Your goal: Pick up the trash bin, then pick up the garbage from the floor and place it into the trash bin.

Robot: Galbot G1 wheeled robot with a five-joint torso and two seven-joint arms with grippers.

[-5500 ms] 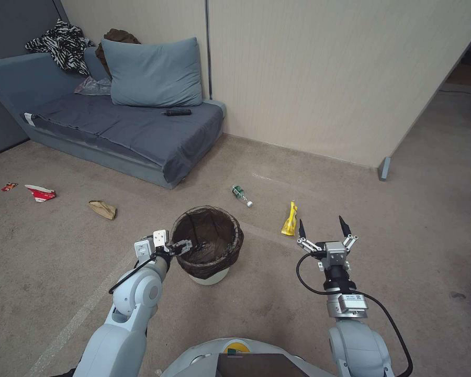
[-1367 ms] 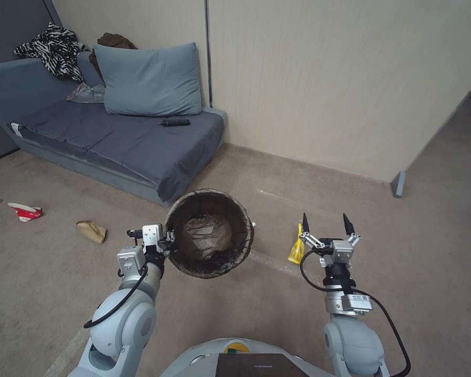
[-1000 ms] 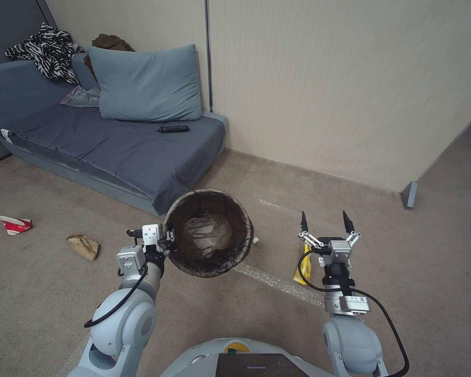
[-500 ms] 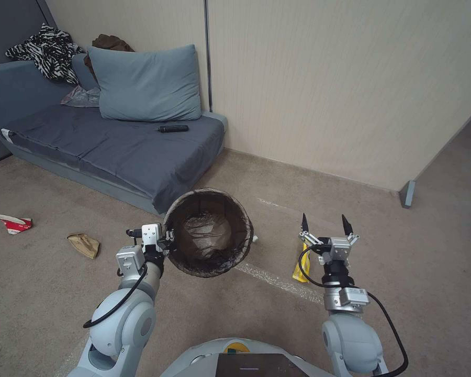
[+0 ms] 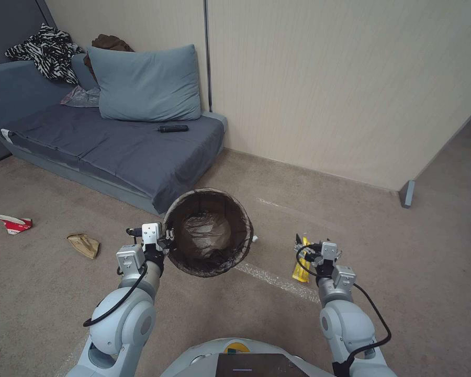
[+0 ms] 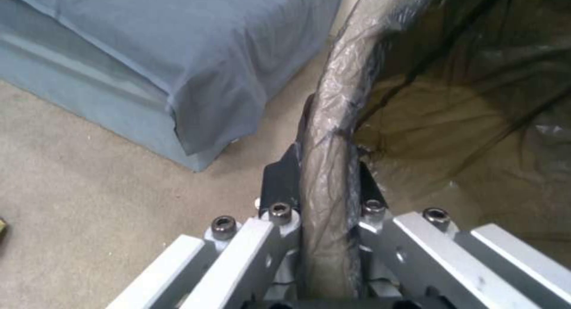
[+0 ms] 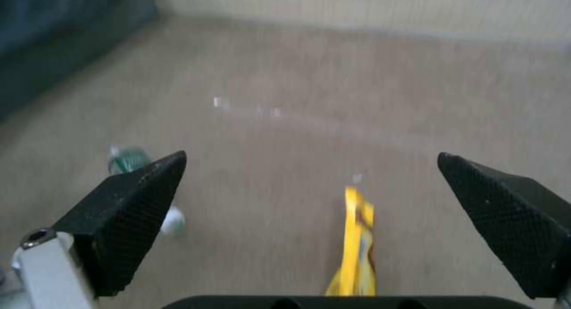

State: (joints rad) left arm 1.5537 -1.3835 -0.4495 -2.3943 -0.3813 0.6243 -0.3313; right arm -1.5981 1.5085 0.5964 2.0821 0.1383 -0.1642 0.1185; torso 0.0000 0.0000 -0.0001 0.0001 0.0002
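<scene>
My left gripper point(image 5: 165, 242) is shut on the rim of the trash bin point(image 5: 209, 233), holding it off the floor with its brown-lined mouth tilted toward me. In the left wrist view the black fingers point(image 6: 279, 184) pinch the bag-covered rim of the trash bin point(image 6: 324, 135). My right gripper point(image 5: 310, 246) is open, still well above the carpet, coming down toward a yellow snack wrapper point(image 5: 300, 266). The right wrist view shows the right gripper point(image 7: 310, 156) open wide, the yellow wrapper point(image 7: 357, 251) between its fingers and a green-labelled bottle point(image 7: 128, 159) beside one finger. A red-and-white cup point(image 5: 13, 224) and a tan paper bag point(image 5: 82, 244) lie far left.
A grey-blue sofa point(image 5: 115, 146) with a pillow point(image 5: 144, 84), a black remote point(image 5: 174, 128) and clothes stands at the back left, close behind the bin. A beige wall point(image 5: 324, 89) runs behind, ending at a partition foot point(image 5: 407, 193). Open carpet lies to the right.
My right arm has dropped and tipped forward, bringing the open gripper down toward the yellow wrapper. The bin, lifted off the floor some seconds ago, hangs unchanged in my left gripper.
</scene>
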